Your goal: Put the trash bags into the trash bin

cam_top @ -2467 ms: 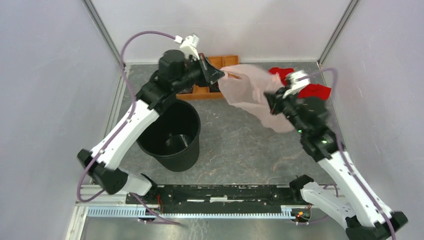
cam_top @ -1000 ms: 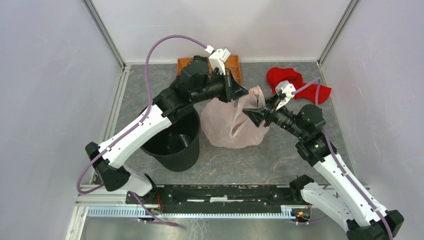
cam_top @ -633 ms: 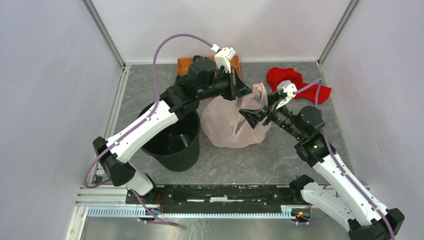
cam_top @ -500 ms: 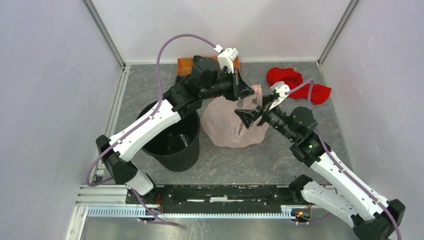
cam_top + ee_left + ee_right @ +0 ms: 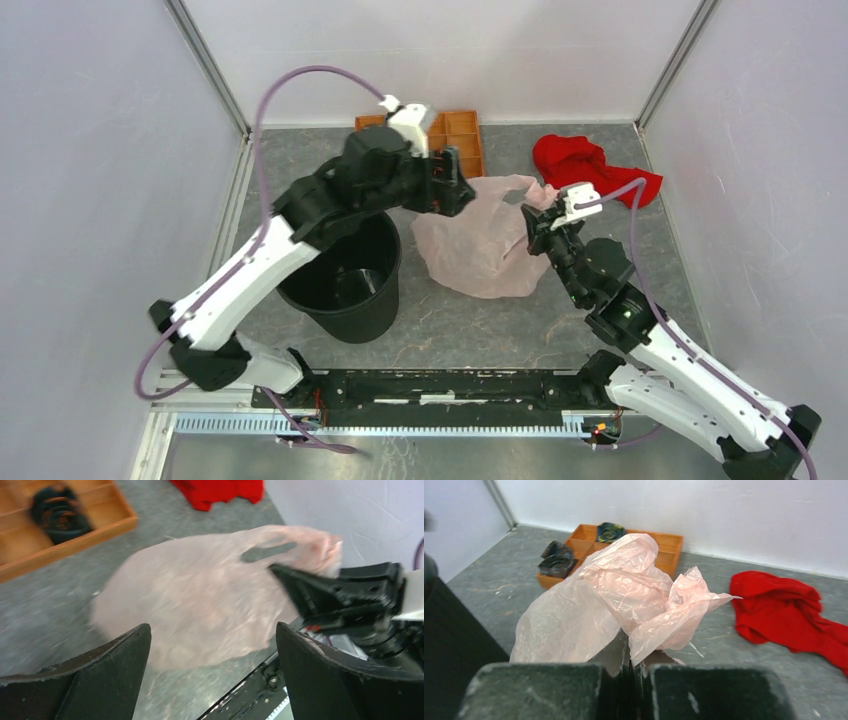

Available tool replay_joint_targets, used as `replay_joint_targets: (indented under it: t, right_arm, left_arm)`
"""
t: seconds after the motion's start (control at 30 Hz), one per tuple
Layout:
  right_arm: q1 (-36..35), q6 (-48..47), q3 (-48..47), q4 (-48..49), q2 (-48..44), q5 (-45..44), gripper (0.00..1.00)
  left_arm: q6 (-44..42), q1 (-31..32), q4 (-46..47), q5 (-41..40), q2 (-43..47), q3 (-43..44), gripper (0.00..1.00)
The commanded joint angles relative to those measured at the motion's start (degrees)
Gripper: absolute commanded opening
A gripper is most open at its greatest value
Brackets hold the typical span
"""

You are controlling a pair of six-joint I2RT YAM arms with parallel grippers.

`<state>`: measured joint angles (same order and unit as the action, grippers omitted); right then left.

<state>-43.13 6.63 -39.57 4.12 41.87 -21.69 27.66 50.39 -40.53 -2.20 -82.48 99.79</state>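
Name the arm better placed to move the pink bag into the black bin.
Right. The right claw is shut on the trash bag; the left claw stands open and empty, though nearer the trash bin.

A thin, wrinkled, translucent pale pink trash bag [image 5: 478,245] is pictured hanging above the grey tabletop [image 5: 470,320]. Its gathered top edge is lifted and pinched between the closed jaws of the right gripper [image 5: 533,222]. The round black trash bin [image 5: 345,322] is seen upright just beside it, mouth uncovered.
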Motion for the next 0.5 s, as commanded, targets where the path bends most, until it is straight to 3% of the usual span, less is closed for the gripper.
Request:
replay_joint_targets:
  t: [0.0,0.2,0.47]
  right_arm:
    - [-0.2,-4.4,1.6,-1.9,-5.6,-8.3,0.01]
    - [-0.2,-5.3,1.3,-2.9,-8.9,-8.2,0.05]
    - [-0.2,-1.5,-0.8,-7.7,-9.9,-3.2,0.05]
  left_arm:
    - [-3.8,0.0,-15.3,-12.7,9.2,0.7,1.0]
    - [2.1,0.0,-24.4,-14.3,12.6,-4.1,1.0]
    - [4.9,1.1,-22.3,-13.8,8.1,-10.4,1.0]
